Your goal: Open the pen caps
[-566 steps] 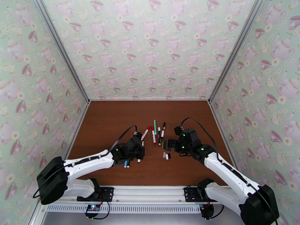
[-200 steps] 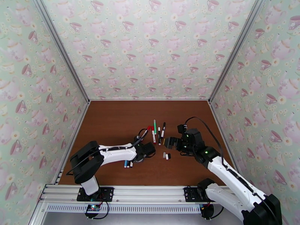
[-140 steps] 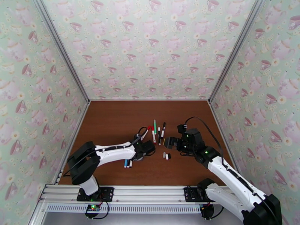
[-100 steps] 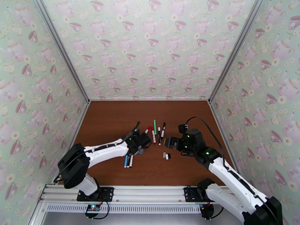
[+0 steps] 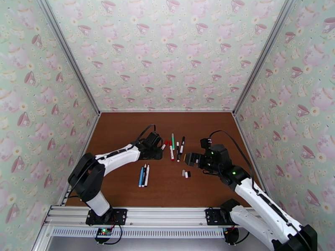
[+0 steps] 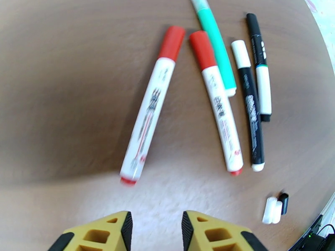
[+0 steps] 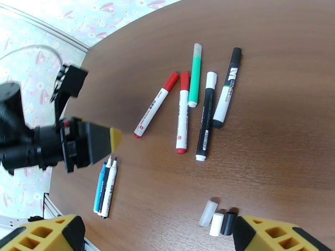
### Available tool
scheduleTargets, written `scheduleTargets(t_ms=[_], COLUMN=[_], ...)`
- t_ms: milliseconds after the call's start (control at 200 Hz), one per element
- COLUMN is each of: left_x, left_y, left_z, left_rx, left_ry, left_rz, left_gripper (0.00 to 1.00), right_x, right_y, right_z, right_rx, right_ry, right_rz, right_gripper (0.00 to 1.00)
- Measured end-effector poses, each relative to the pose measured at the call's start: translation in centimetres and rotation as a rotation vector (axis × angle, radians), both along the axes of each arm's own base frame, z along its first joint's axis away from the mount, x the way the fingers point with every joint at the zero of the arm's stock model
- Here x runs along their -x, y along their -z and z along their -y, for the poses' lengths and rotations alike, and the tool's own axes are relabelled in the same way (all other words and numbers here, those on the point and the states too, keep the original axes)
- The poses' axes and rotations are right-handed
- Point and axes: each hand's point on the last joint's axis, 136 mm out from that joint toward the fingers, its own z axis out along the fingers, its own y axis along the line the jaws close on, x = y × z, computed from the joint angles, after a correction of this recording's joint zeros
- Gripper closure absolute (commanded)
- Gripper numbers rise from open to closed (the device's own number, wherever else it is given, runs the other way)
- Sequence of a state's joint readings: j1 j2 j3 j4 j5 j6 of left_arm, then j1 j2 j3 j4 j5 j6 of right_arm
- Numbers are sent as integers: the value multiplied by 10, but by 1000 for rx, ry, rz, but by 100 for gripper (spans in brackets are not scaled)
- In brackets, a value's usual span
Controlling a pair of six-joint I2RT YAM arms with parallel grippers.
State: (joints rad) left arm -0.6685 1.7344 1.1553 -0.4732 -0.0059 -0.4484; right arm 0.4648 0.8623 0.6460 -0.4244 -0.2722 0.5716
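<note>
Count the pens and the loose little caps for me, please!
Pens: 8 (far bunch has 5, near bunch has 3)
Loose caps: 3
Total: 11

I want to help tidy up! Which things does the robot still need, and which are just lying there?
Still needed: red-capped pen, its red-capped neighbour, green pen, black pen with white cap, black-and-white pen.
Just lying about: three opened pens, three loose caps.
</note>
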Motion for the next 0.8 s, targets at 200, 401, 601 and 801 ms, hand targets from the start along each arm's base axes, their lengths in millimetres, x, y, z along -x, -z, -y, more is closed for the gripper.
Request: scheduleTargets(t_ms=[200, 401, 601, 801], left_x=[-19, -34, -42, -46], left_y=[14, 28, 40, 53], left_z=[6, 13, 16, 12], left_rx=[-30, -76, -114, -172], left_ry=[49, 101, 140, 153], left_rz=[-14, -29, -43, -58], left_gripper=[60, 60, 62, 65], right_x=[-3, -3, -4, -3], right_y=[13, 17, 16, 19], right_z=[-2, -2, -3, -2], right_rx=[21, 27, 23, 23], right_ry=[-1, -1, -3, -3], right_rz=[-43, -56, -52, -52], right_gripper=[0, 0, 0, 0])
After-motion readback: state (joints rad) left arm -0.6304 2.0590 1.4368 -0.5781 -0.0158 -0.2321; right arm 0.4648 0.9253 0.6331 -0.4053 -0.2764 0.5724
